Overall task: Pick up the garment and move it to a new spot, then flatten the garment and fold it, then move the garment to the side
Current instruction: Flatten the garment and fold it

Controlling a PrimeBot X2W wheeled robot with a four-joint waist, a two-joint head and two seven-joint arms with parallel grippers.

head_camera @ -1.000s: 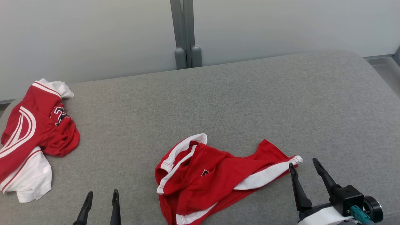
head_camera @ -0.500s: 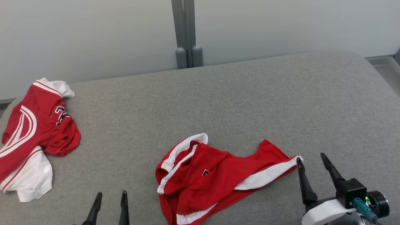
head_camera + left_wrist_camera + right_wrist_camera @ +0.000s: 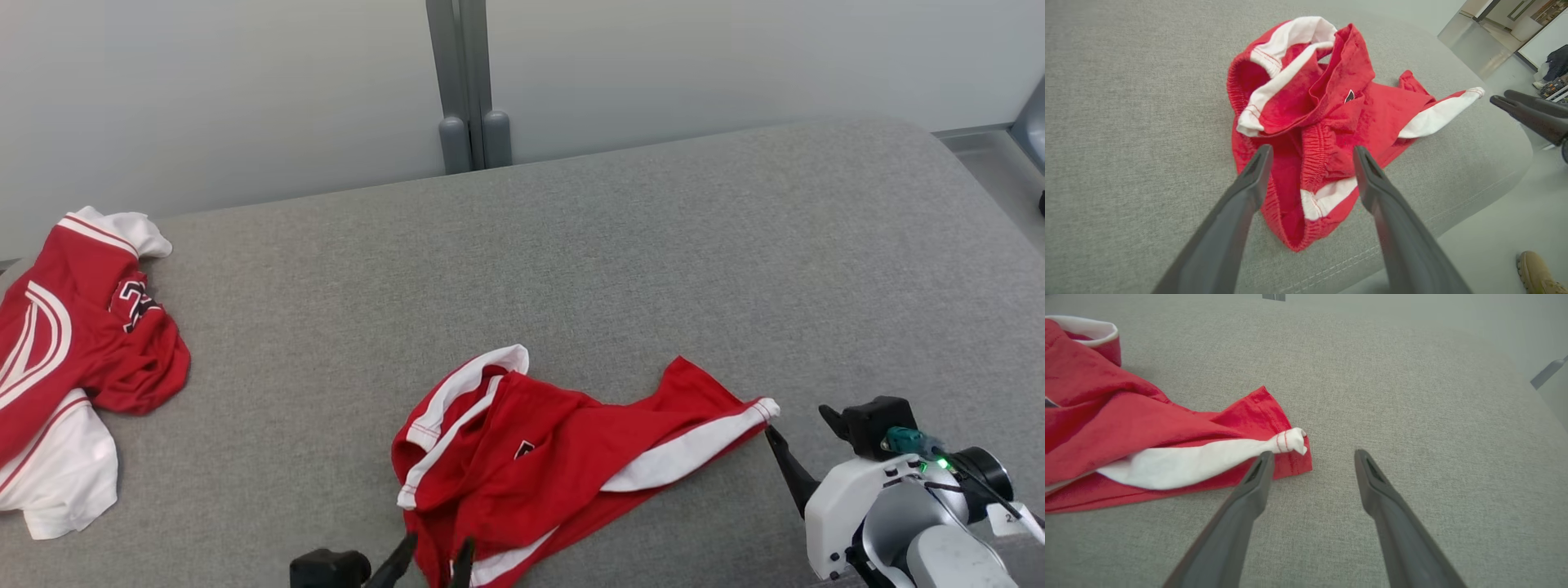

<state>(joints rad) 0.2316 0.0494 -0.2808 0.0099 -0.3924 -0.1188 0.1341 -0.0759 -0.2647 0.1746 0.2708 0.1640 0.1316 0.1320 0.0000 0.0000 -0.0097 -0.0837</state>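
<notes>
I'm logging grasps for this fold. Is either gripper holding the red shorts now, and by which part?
Nothing is held. The left gripper is open near the waistband of the red shorts; the right gripper is open beside their white-striped leg hem.

Jersey (image 3: 49, 343) cropped at frame edge, left end effector (image 3: 439, 542) partly cropped
</notes>
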